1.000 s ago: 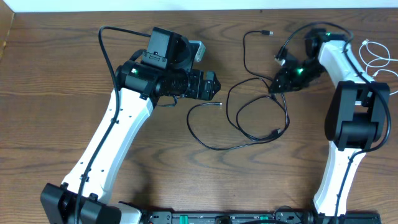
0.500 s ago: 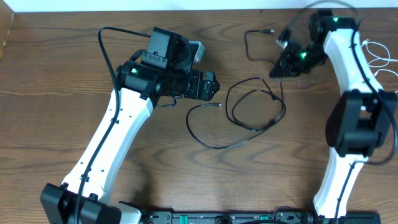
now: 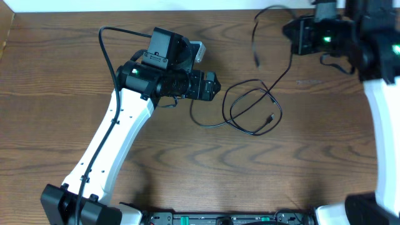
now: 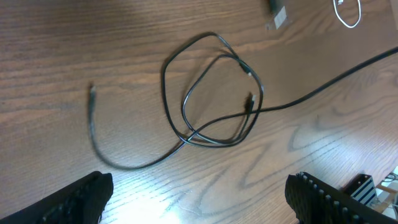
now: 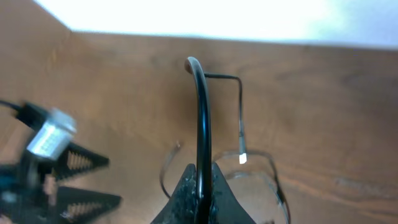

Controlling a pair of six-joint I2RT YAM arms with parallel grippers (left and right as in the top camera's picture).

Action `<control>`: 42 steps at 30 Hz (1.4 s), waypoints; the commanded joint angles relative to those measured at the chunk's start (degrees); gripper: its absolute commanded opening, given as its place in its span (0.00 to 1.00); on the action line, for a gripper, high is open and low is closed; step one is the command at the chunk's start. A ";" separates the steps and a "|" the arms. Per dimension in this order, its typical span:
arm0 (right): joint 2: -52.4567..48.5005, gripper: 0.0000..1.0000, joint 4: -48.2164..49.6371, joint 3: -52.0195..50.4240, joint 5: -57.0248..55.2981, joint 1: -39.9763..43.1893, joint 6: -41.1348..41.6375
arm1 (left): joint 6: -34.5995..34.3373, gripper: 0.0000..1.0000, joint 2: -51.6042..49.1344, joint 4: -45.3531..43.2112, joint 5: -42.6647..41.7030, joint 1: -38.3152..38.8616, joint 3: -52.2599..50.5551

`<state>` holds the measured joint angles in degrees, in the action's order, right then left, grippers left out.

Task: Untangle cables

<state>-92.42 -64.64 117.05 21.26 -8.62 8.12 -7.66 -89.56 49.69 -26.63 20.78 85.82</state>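
Observation:
The black cable [image 3: 250, 107] lies in a small overlapping loop at the table's middle, with three plug ends [image 3: 270, 117] on the wood. My right gripper [image 3: 291, 32] is raised near the far edge and shut on the black cable [image 5: 202, 112], whose short free end hangs down [image 5: 242, 155]. My left gripper [image 3: 215, 85] is open and empty, just left of the loop. In the left wrist view the loop [image 4: 211, 93] lies ahead of the open fingers [image 4: 199, 205]. The white cable [image 4: 348, 9] shows only at that view's top right corner.
The right arm [image 3: 375, 44] covers the table's far right corner. The left arm [image 3: 119, 137] crosses the left half. The table's far edge [image 3: 187, 10] meets a white wall. A dark fixture [image 3: 219, 219] runs along the front edge.
My right gripper has risen and moved toward the far edge with the black cable. The loop has tightened, and the cable's left end has swung left. The left arm has not moved.

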 commanded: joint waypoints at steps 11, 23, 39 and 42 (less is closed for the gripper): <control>15.06 0.01 15.32 0.48 -7.50 0.81 11.54 | 0.59 0.94 0.50 0.26 0.35 0.02 -0.11; 20.68 0.01 19.67 0.57 -6.78 2.71 6.88 | 1.68 0.94 0.50 0.42 0.35 0.02 -0.11; 18.60 0.01 17.07 0.90 -15.78 6.45 0.55 | 1.68 0.94 0.48 0.44 0.37 0.02 -0.11; 17.35 0.01 17.22 0.92 -15.74 10.84 0.57 | 1.68 0.94 0.48 0.48 0.35 0.02 -0.11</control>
<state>-73.87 -47.59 117.23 7.33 -1.15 9.98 -7.18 -89.56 49.93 -26.63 20.78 85.82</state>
